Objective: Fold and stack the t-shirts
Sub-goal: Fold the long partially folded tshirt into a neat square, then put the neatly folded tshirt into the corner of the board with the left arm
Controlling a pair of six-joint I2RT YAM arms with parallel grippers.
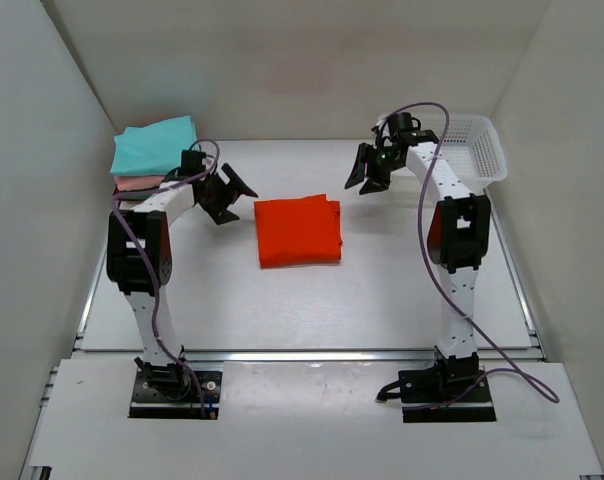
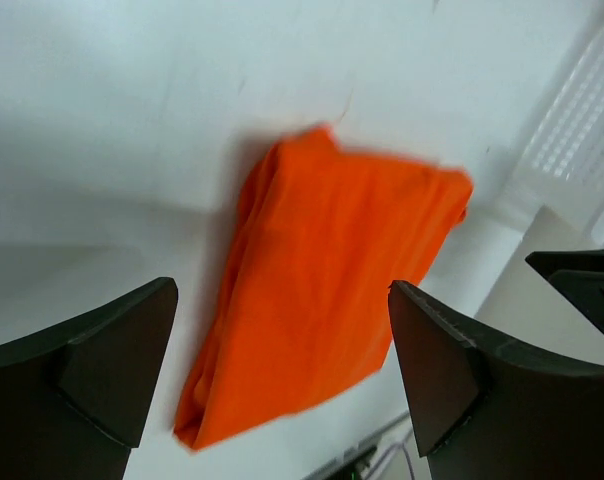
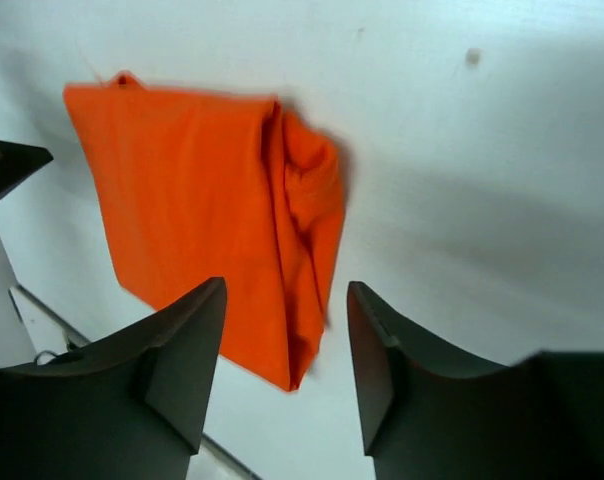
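Note:
A bright orange-red t-shirt (image 1: 299,231) lies folded into a flat rectangle in the middle of the table. It also shows in the left wrist view (image 2: 322,290) and the right wrist view (image 3: 212,210). A stack of folded t-shirts (image 1: 152,152) with teal on top, pink and dark red below, sits at the back left. My left gripper (image 1: 234,193) is open and empty, raised just left of the orange shirt. My right gripper (image 1: 367,174) is half open and empty, raised to the back right of it.
A white plastic mesh basket (image 1: 477,145) stands at the back right, behind the right arm. White walls close in the table on the left, back and right. A metal rail runs along the table's near edge.

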